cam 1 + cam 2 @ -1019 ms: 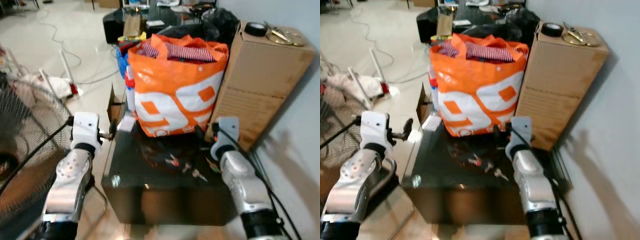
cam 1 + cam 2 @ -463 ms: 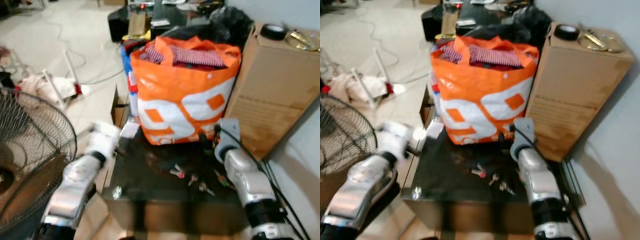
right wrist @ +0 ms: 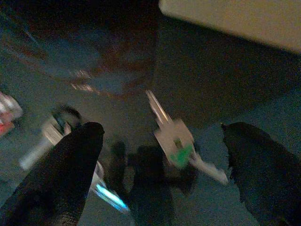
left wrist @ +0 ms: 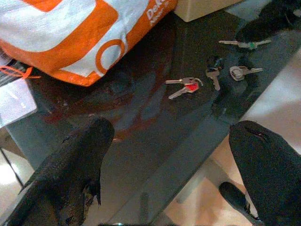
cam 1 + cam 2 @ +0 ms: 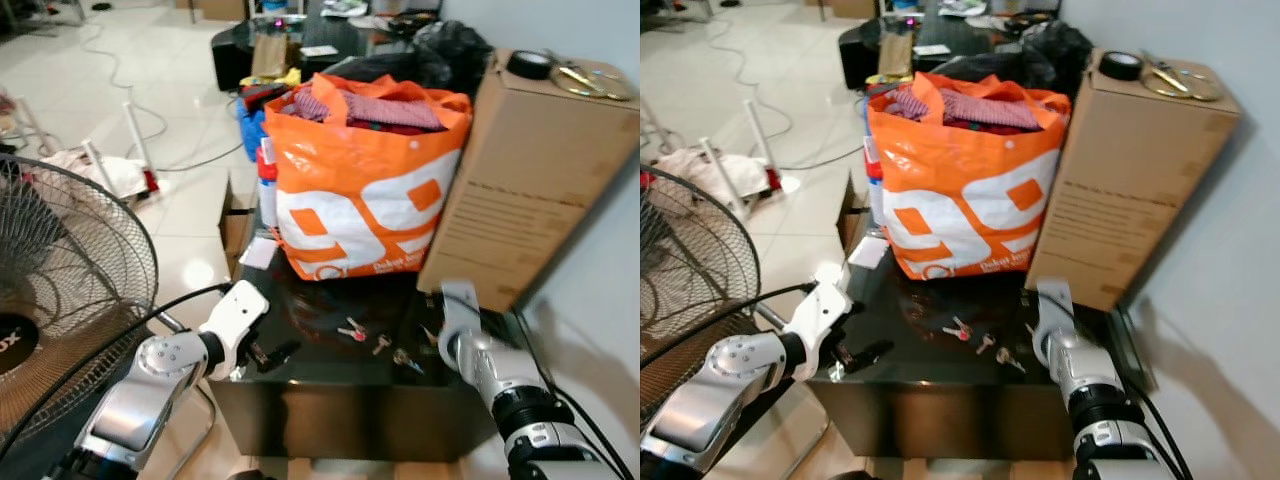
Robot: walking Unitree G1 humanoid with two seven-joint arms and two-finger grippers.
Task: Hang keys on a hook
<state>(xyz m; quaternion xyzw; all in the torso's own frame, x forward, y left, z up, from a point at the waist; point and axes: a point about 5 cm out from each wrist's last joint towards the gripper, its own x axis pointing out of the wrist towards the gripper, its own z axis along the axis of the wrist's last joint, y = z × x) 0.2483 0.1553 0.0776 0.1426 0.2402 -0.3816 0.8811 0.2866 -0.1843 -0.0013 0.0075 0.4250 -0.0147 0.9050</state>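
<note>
Both arms have dropped toward the dark surface [image 5: 330, 375]: the right tool [image 3: 162, 179], fingers apart, straddles the green-tagged key [image 3: 175, 140], whose shaft points away from it, while the left tool [image 4: 171, 183], also spread, hangs farther from the keys [image 4: 186, 87].

orange bag [image 5: 365, 190], large white "99"

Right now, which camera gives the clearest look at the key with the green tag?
The right wrist view: the green-tagged key lies large between the fingers. In the left wrist view it is small and far off; in the eye views it cannot be made out.
</note>
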